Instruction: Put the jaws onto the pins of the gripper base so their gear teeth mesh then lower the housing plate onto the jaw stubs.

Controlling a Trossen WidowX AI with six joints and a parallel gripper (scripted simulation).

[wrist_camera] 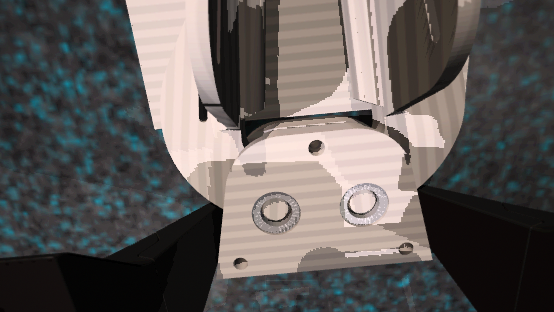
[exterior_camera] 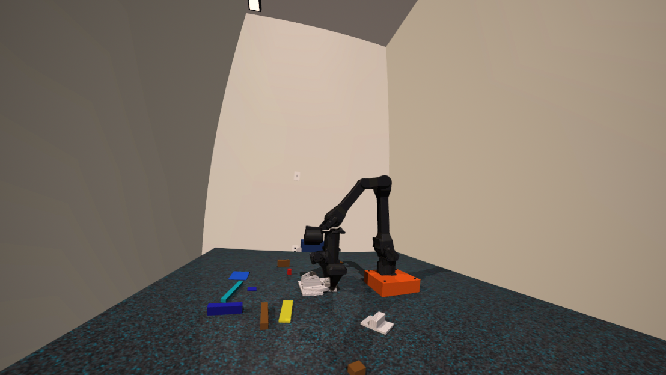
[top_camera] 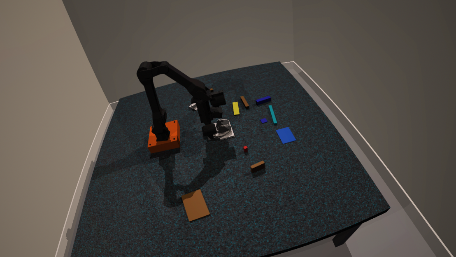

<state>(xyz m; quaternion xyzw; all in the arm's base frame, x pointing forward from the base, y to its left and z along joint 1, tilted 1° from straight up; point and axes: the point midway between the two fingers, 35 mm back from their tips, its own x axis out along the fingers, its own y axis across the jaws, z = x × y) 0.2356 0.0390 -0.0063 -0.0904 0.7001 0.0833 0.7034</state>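
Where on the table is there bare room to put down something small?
Between the orange base and the brown plate, at the left. Crowded: around the yellow block.

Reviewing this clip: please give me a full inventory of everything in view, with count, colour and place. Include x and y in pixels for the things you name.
Housing plate (wrist_camera: 320,235): one, pale, between the pincer's fingers
Gripper base with jaws (top_camera: 227,134) (exterior_camera: 309,286): one assembly, white, before the arm
Loose white part (top_camera: 193,106) (exterior_camera: 378,322): one, white, apart
Yellow bar (top_camera: 235,108) (exterior_camera: 286,310): one
Brown pieces: four, scattered
Blue pieces: three, beyond the assembly
Teal bar (top_camera: 272,114) (exterior_camera: 232,291): one, near them
Red piece (top_camera: 245,148) (exterior_camera: 288,271): one
Table (top_camera: 133,223) (exterior_camera: 139,339): one, dark, teal-speckled
Arm: one, black, on orange block
Pincer (wrist_camera: 313,202): one, black, shut on the plate
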